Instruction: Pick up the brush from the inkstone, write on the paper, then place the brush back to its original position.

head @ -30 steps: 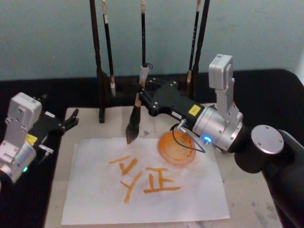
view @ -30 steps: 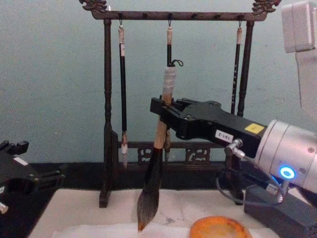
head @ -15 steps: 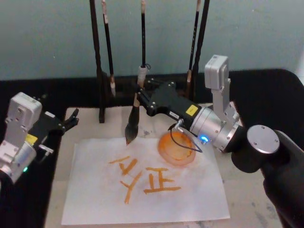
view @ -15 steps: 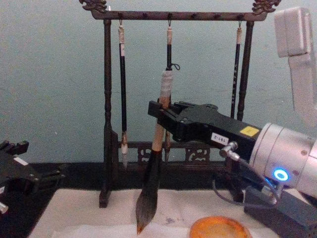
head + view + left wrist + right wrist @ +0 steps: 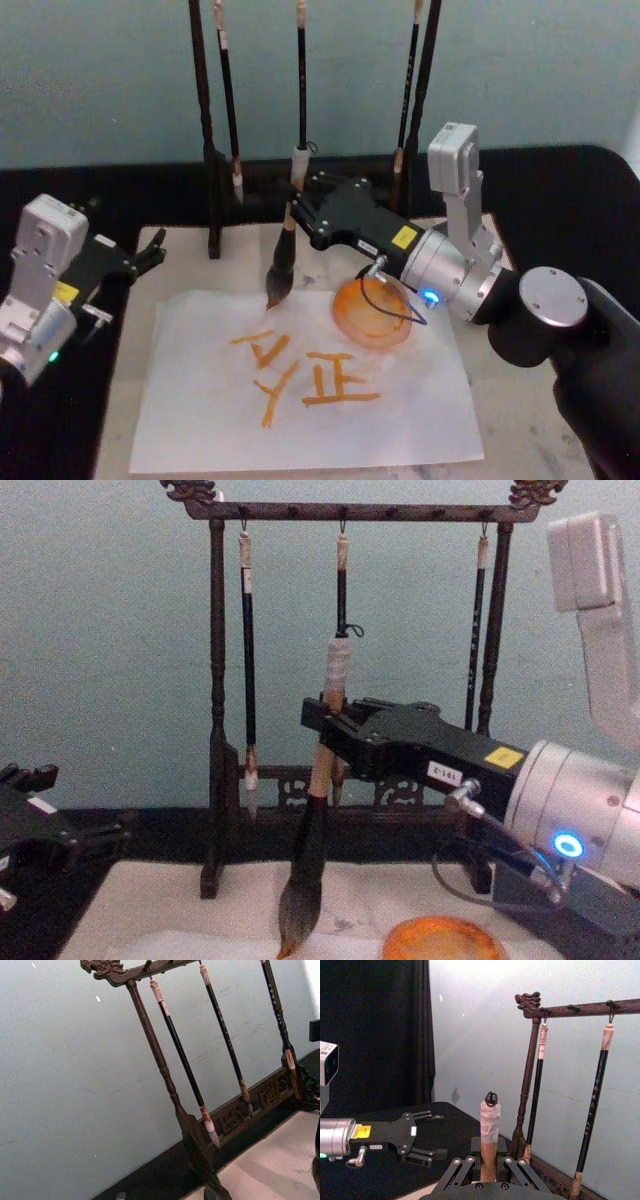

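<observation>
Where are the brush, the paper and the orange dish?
brush (image 5: 278, 278), head view, on the bristle head.
paper (image 5: 200, 420), head view, on the bare near-left part of the sheet.
orange dish (image 5: 345, 318), head view, on its left rim.

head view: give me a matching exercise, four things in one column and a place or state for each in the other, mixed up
Things:
1. the brush
2. the paper
3. left gripper
4. orange dish

Places or states:
a. lying flat, with orange strokes on it
b. at the paper's far edge, beside the brush's tip
c. held by the right gripper, bristles pointing down
d. parked on the left, open, holding nothing

Pairs: 1-c, 2-a, 3-d, 4-b
</observation>
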Action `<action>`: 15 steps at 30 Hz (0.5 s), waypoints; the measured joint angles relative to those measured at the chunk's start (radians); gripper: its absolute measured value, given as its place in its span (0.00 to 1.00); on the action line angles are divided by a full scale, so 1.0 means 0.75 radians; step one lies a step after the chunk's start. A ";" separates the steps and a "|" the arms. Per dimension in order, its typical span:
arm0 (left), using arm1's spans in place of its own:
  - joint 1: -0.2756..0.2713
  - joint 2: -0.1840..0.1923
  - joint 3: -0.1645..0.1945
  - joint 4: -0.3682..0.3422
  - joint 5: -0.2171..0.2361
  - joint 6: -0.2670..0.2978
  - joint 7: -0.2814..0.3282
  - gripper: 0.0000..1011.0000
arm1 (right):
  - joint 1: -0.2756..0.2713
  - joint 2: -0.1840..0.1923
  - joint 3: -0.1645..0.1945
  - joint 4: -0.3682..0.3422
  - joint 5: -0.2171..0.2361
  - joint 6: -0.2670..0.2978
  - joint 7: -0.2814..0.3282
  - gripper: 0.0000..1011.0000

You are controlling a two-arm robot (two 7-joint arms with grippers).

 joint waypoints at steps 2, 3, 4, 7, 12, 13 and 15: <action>0.000 0.000 0.000 0.000 0.000 0.000 0.000 1.00 | -0.002 0.001 0.002 0.000 -0.002 0.000 0.000 0.18; 0.000 0.000 0.000 0.000 0.000 0.000 0.000 1.00 | -0.004 0.002 0.004 0.000 -0.004 0.000 0.001 0.18; 0.000 0.000 0.000 0.000 0.000 0.000 0.000 1.00 | -0.004 0.002 0.006 -0.001 -0.004 0.000 0.001 0.18; 0.000 0.000 0.000 0.000 0.000 0.000 0.000 1.00 | -0.008 0.005 0.010 -0.004 -0.007 0.000 0.002 0.18; 0.000 0.000 0.000 0.000 0.000 0.000 0.000 1.00 | -0.016 0.011 0.018 -0.014 -0.008 0.000 0.003 0.18; 0.000 0.000 0.000 0.000 0.000 0.000 0.000 1.00 | -0.017 0.012 0.019 -0.015 -0.008 0.000 0.003 0.18; 0.000 0.000 0.000 0.000 0.000 0.000 0.000 1.00 | -0.021 0.015 0.023 -0.021 -0.008 0.001 0.003 0.18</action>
